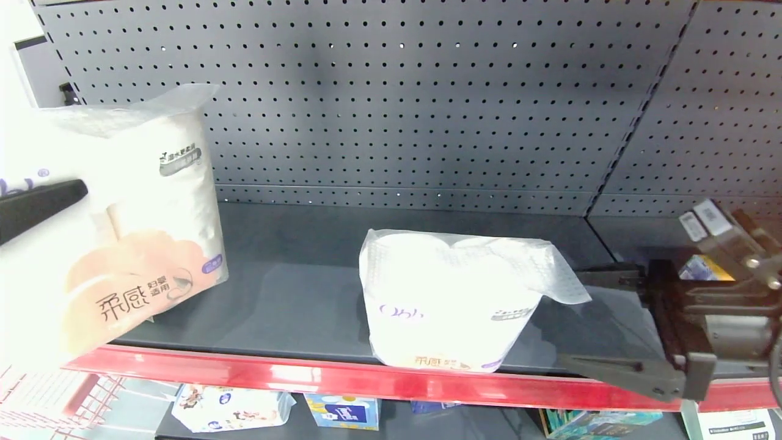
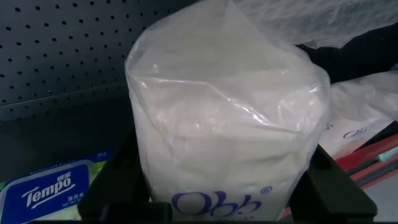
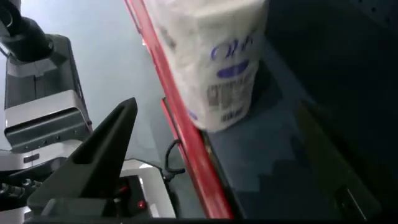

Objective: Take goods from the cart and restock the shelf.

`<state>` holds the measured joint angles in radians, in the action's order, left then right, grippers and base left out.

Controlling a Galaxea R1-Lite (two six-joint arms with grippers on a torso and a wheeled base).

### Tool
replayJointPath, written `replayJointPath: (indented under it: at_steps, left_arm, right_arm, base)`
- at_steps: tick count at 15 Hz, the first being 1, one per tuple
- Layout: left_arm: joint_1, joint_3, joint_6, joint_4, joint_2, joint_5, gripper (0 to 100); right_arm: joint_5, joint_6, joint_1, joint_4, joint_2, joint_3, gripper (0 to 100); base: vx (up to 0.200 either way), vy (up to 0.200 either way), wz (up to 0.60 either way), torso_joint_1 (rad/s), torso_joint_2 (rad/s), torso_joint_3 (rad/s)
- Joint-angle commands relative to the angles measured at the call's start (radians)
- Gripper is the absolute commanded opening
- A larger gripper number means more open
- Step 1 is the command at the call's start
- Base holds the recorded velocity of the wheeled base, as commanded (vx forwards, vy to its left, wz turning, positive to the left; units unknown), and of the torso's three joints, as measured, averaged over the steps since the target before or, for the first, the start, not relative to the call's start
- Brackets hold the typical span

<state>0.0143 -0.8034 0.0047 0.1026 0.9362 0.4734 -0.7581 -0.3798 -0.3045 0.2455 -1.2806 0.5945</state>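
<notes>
A white toilet-roll pack (image 1: 131, 232) hangs at the left of the grey shelf (image 1: 293, 293), just above its front edge, with my left gripper (image 1: 36, 208) shut on it. In the left wrist view the same pack (image 2: 224, 124) sits upright between the dark fingers (image 2: 118, 180). A second white pack (image 1: 452, 299) stands on the shelf near the red front rail (image 1: 317, 376). My right gripper (image 1: 580, 321) is open just to the right of that pack, one finger over the shelf and one at the rail, not touching it. The right wrist view shows this pack (image 3: 217, 56) beyond one finger (image 3: 93, 162).
Grey pegboard (image 1: 397, 104) backs the shelf, with a divider post (image 1: 635, 122) at the right. On the lower shelf lie tissue packs (image 1: 229, 406), a blue box (image 1: 342, 410) and more goods (image 1: 599, 421). Red cart wire (image 1: 49, 397) shows at the lower left.
</notes>
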Motion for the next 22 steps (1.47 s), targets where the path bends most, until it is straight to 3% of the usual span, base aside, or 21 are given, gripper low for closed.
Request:
replayJointPath:
  at_steps: [1,3,4,7,8,9,10,12,13,15,17,22]
  left_arm:
    - [-0.062,-0.043,0.0,0.0,0.079,-0.004,0]
    - [-0.122,-0.069,0.006,0.005,0.158,0.001,0]
    - [-0.157,-0.071,0.024,0.04,0.199,0.002,0]
    - [-0.217,-0.076,0.044,0.232,0.346,0.126,0]
    - [-0.229,-0.085,0.046,0.31,0.417,0.163,0]
    - [-0.231,-0.086,0.046,0.315,0.421,0.165,0]
    - [-0.238,-0.115,0.046,0.388,0.506,0.18,0]
    - [-0.258,-0.188,0.044,0.46,0.624,0.356,0]
    - [-0.272,-0.211,0.046,0.506,0.673,0.41,0]
    - [-0.295,-0.26,0.044,0.629,0.8,0.445,0]
    - [-0.295,-0.307,0.04,0.743,0.909,0.545,0]
    - [-0.3,-0.439,0.023,0.766,1.035,0.706,0]
  right_arm:
    - [0.042,0.047,0.119,-0.002,0.29,-0.159,100]
    - [0.229,0.185,0.239,-0.003,0.491,-0.214,100]
    - [0.33,0.271,0.275,-0.003,0.564,-0.234,100]
    - [0.543,0.349,0.309,-0.02,0.693,-0.282,100]
    - [0.559,0.349,0.309,-0.057,0.741,-0.288,100]
    - [0.56,0.349,0.309,-0.06,0.744,-0.289,100]
    - [0.563,0.349,0.312,-0.129,0.793,-0.285,100]
    - [0.571,0.349,0.314,-0.241,0.857,-0.271,100]
    - [0.572,0.346,0.315,-0.262,0.871,-0.265,100]
    - [0.572,0.34,0.317,-0.265,0.874,-0.254,100]
    - [0.572,0.338,0.332,-0.265,0.871,-0.232,100]
    - [0.571,0.317,0.354,-0.265,0.868,-0.209,100]
  base:
    - [0.0,0.0,0.0,0.0,0.0,0.0]
    - [0.0,0.0,0.0,0.0,0.0,0.0]
    - [0.0,0.0,0.0,0.0,0.0,0.0]
    - [0.0,0.0,0.0,0.0,0.0,0.0]
    - [0.0,0.0,0.0,0.0,0.0,0.0]
    - [0.0,0.0,0.0,0.0,0.0,0.0]
    - [0.0,0.0,0.0,0.0,0.0,0.0]
    - [0.0,0.0,0.0,0.0,0.0,0.0]
    - [0.0,0.0,0.0,0.0,0.0,0.0]
    - [0.0,0.0,0.0,0.0,0.0,0.0]
    - [0.0,0.0,0.0,0.0,0.0,0.0]
    - [0.0,0.0,0.0,0.0,0.0,0.0]
